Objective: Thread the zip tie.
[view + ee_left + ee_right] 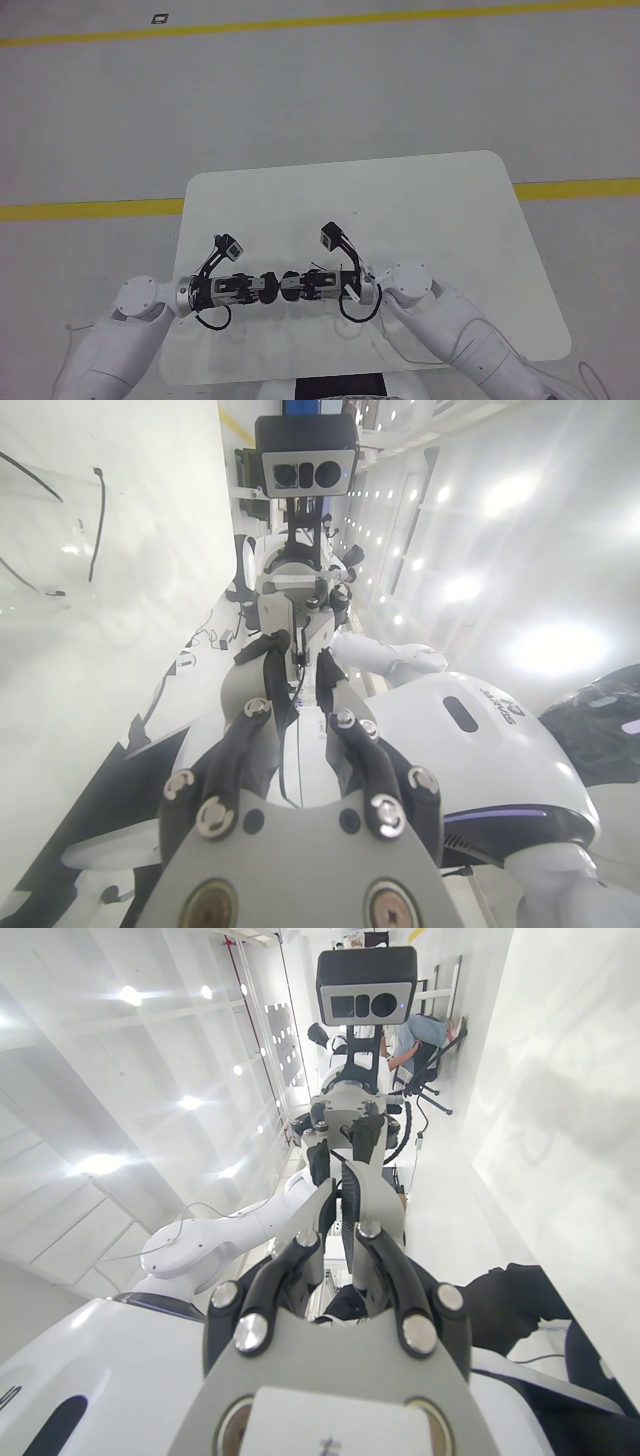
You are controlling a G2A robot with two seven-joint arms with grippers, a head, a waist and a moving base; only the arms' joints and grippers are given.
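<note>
Above the robot-side half of the smooth white rounded tabletop [450, 200], the left hand [266, 287] and right hand [293, 285] meet tip to tip. Left wrist view now: the thin black plastic zip tie [281, 750] runs back through the left hand, its grip impossible to judge. Right wrist view: the right hand's ribbed black pads [350, 1198] are pinched nearly together on the tie's end.

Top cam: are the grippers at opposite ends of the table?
No, the left gripper and right gripper meet almost tip to tip above the table's near half.
</note>
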